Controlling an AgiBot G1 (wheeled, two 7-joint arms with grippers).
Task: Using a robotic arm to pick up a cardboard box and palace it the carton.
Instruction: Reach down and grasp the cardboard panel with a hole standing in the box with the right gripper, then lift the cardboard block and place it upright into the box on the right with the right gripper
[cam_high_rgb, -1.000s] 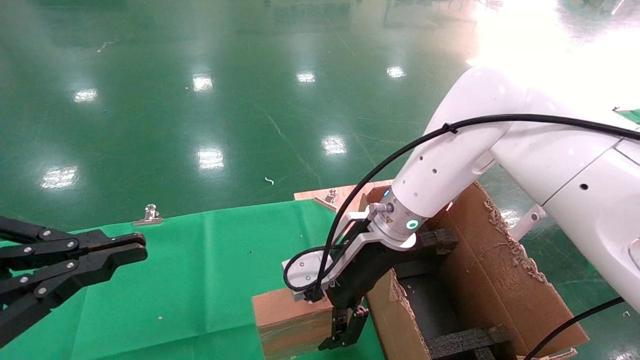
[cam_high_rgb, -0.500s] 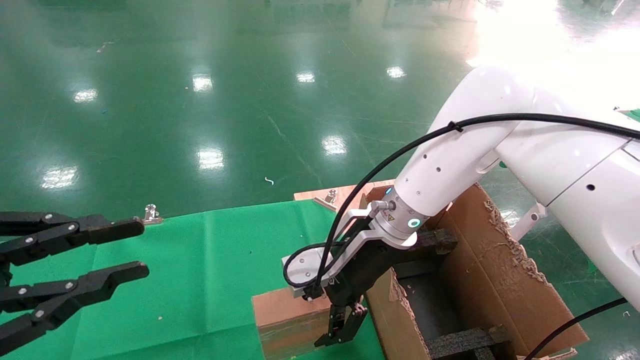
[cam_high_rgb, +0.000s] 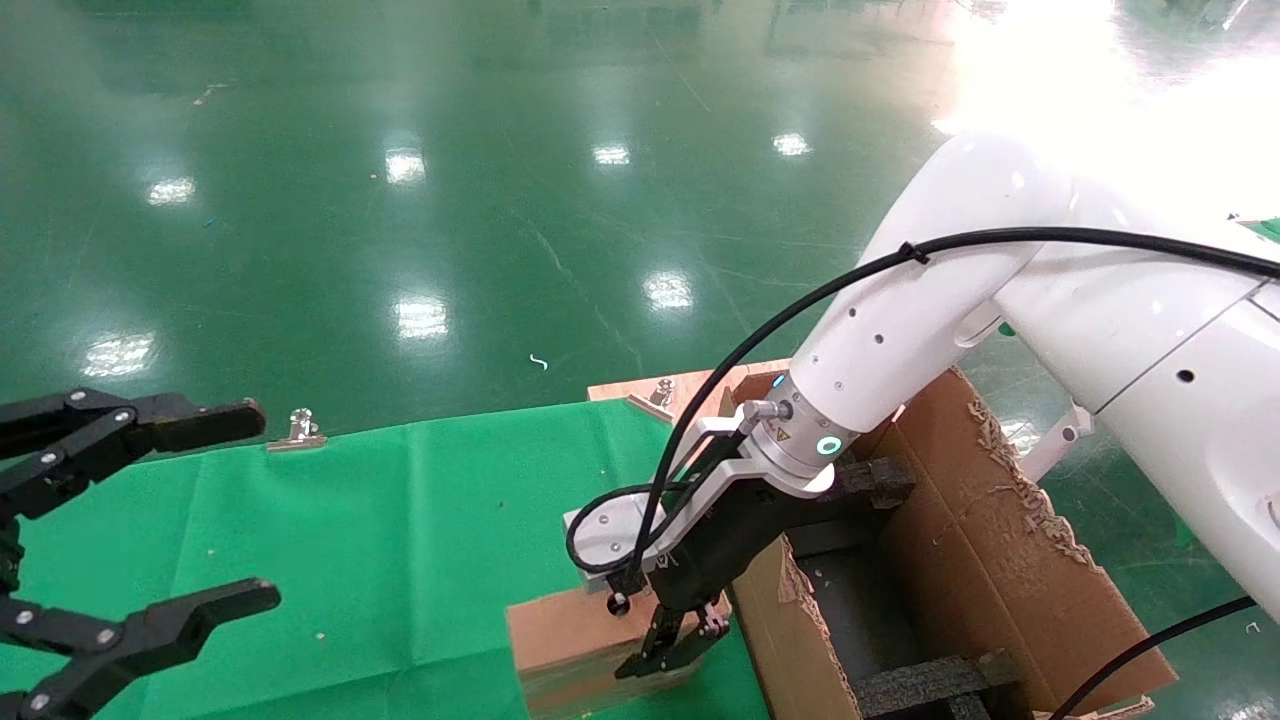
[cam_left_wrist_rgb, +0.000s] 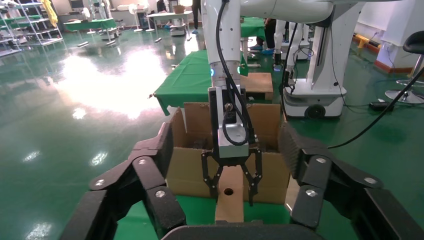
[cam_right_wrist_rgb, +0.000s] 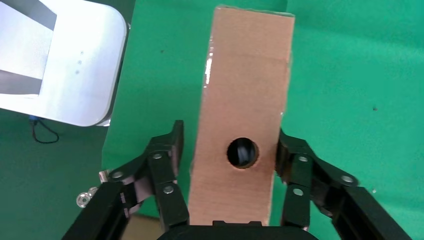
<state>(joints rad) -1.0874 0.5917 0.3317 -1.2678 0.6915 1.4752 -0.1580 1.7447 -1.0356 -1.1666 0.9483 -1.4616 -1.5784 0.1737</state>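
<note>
Cardboard box (cam_high_rgb: 575, 640) nearest of all, standing on a narrow edge on the green cloth (cam_high_rgb: 400, 520), just beside the carton's near wall, slim top face with its round hole turned upward. Straddled by the right gripper (cam_high_rgb: 668, 655), pointing down from the robotic arm (cam_high_rgb: 900, 330): fingers spread to either side of the two broad faces, one pad seemingly at the cardboard, the other a sliver away, so not yet clamped. Probably light and hollow, stiff along the taped edges but apt to dent mid-panel; dry cardboard, so little risk of slipping. Best taken across the broad faces, about level with the hole, with a modest squeeze, then lifted straight before any swing sideways. Just beyond and to the right, carton (cam_high_rgb: 1000, 560), open-topped, flaps torn and ragged, black foam inserts (cam_high_rgb: 930, 680) crossing the inside; likely a snug slot, so worth keeping the box upright on entry. Off to the left, well apart, left gripper (cam_high_rgb: 250, 508) held level and still opening over the cloth. Farther back, metal clip (cam_high_rgb: 297, 428) at the cloth's edge, then glossy green floor (cam_high_rgb: 500, 150).
</note>
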